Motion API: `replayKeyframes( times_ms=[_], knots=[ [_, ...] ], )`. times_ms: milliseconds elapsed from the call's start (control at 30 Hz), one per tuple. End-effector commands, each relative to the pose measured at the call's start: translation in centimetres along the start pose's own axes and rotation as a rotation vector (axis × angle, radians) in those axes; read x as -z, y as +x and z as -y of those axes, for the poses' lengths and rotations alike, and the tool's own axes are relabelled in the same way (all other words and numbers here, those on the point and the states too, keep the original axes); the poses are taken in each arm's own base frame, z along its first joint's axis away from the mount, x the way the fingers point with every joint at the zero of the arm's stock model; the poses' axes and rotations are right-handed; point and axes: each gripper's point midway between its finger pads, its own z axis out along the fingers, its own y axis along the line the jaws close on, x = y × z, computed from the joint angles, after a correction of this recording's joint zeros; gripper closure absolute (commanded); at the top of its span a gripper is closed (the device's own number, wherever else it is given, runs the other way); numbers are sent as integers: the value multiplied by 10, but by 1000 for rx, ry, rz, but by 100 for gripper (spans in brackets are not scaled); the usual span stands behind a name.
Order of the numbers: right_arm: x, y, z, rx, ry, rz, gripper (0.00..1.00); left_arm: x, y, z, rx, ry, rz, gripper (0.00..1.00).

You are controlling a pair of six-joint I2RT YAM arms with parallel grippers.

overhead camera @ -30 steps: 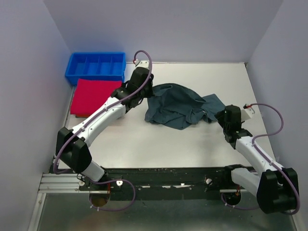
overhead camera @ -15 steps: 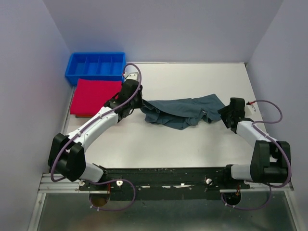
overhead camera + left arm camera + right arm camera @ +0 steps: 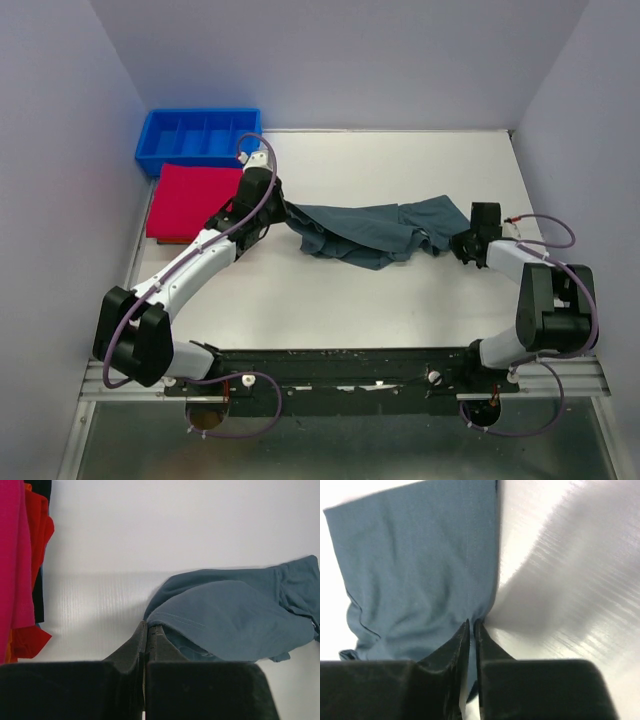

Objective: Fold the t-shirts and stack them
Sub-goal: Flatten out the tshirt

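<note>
A slate-blue t-shirt point(image 3: 375, 228) lies rumpled and stretched across the middle of the table. My left gripper point(image 3: 281, 208) is shut on its left edge; in the left wrist view the blue cloth point(image 3: 235, 615) runs from the closed fingertips of that gripper point(image 3: 148, 625) off to the right. My right gripper point(image 3: 462, 238) is shut on the shirt's right edge, and the right wrist view shows the blue cloth point(image 3: 420, 570) pinched between the tips of this gripper point(image 3: 472, 622). A folded red t-shirt point(image 3: 195, 200) lies flat at the left.
A blue divided bin point(image 3: 200, 140) stands at the back left, just behind the red shirt. The red and pink pile point(image 3: 22, 565) fills the left border of the left wrist view. Purple walls close in the table at the back and on both sides.
My left gripper has pulled the shirt's left edge down and to the left. My right gripper moved to the shirt's right edge and shut on it. The shirt is drawn out wider and flatter.
</note>
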Motion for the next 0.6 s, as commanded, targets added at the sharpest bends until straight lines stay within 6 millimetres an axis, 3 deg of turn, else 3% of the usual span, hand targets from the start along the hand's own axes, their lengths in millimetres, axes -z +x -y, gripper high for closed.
replayKeyframes(
  times_ms=[0,167,367,567],
  knots=[
    [-3,-3,-13,-17,-16,-17,99,4,-20,-7,58,9,83,100],
    [21,-36,-24,4,-47,120,99,4,-25,-26,95,-32,121,100],
    [75,-78,-51,47,-169,284,99,13,-49,-52,165,-84,197,100],
    [124,-102,-77,59,-272,356,99,33,-76,-62,227,-84,275,100]
  ],
)
